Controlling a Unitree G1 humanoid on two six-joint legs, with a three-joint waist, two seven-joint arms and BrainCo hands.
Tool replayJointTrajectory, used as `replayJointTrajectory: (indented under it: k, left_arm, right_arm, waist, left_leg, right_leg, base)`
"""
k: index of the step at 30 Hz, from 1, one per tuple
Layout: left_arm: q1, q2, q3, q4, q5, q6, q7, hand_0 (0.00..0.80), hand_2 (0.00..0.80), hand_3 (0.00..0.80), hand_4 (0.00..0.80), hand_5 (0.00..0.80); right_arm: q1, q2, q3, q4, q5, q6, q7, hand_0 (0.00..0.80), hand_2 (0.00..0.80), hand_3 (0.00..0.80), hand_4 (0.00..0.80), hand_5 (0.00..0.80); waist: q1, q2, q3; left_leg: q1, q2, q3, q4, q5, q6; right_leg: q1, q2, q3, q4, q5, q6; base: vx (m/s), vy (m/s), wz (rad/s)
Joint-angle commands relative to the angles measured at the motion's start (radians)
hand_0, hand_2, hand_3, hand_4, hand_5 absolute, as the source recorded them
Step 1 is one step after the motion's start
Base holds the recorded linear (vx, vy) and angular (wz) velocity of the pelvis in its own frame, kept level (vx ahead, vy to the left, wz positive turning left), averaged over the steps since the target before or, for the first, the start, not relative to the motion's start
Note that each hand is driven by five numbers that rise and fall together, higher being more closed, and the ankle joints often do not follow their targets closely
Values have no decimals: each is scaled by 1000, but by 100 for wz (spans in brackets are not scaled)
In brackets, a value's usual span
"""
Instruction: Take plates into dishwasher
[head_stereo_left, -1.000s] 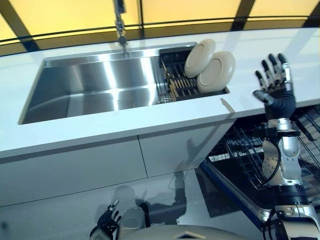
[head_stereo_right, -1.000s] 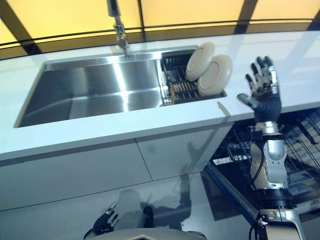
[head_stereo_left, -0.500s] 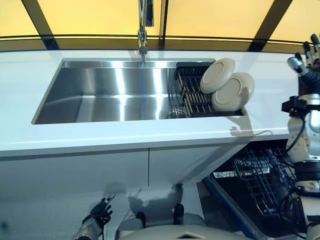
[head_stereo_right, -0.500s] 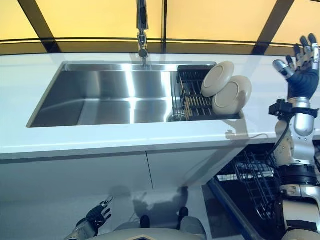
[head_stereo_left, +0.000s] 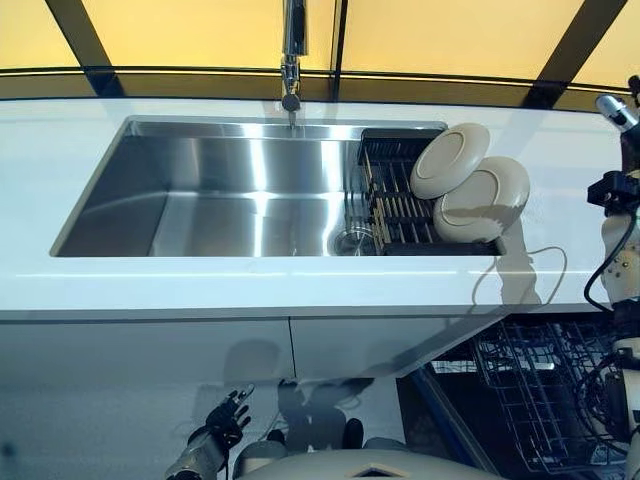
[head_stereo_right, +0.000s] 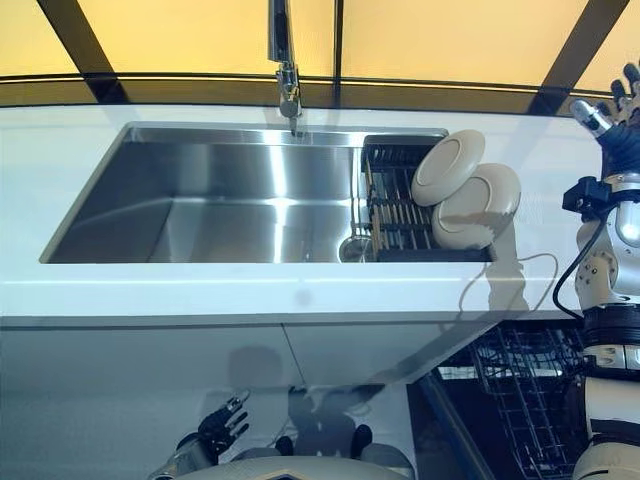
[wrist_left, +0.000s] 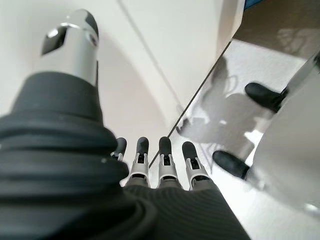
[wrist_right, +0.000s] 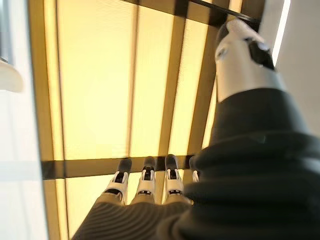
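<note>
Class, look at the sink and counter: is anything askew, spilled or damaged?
Nothing stands out. Two beige plates lean overlapping in the black drying rack at the sink's right end, which is normal for racked dishes.

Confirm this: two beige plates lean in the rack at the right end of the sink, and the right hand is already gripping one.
Not quite. The two beige plates do lean in the rack, but the right hand holds nothing: the right eye view shows it raised, apart from them, fingers straight.
</note>
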Motion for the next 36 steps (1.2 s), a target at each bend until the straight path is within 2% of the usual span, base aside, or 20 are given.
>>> replayJointTrajectory:
  k: [1,3,6,11,23,36]
  left_arm:
    - [-21,22,-15,30,-6,-12,2,0,0,0,0,0]
    - [-18,28,-17,27,-2,-11,-6,0,0,0,0,0]
    - [-14,32,-22,18,1,-14,-12,0,0,0,0,0]
    - [-8,37,-22,10,-4,-23,-12,0,0,0,0,0]
    - [19,41,-9,-21,-3,-30,-20,0,0,0,0,0]
    - [36,29,-11,-45,-22,-44,-27,0,0,0,0,0]
  right_arm:
    - [-90,-38,26,48,-24,14,15,0,0,0,0,0]
    - [-94,-46,40,81,-25,65,51,0,0,0,0,0]
    - [-96,-53,55,110,-30,105,76,0,0,0,0,0]
    - [-94,-52,73,169,-65,143,110,0,0,0,0,0]
    - [-48,-40,59,235,-86,146,95,0,0,0,0,0]
    - [-31,-46,36,280,-88,147,141,0,0,0,0,0]
  waist:
    - [40,-22,-40]
    - [42,-21,-38]
    - [43,-19,-33]
    - [42,-13,-21]
    - [33,18,-5]
    - [23,47,14]
  left_leg:
    - [-31,-57,24,78,-94,33]
    - [-30,-56,28,76,-94,33]
    - [-32,-53,35,77,-95,31]
    - [-35,-48,44,79,-93,27]
    - [-28,-35,58,75,-86,14]
    - [-40,-32,72,87,-85,-1]
  right_leg:
    - [-18,-25,-13,68,-66,63]
    - [-17,-26,-17,65,-67,65]
    - [-15,-26,-21,64,-69,64]
    - [-11,-23,-23,59,-71,61]
    - [6,-20,-26,48,-79,54]
    - [-1,-30,-28,57,-88,50]
  base:
    - [50,-32,1]
    - [62,-56,1]
    - [45,-69,0]
    - [21,-54,0]
    - [14,-33,0]
    - [0,0,0]
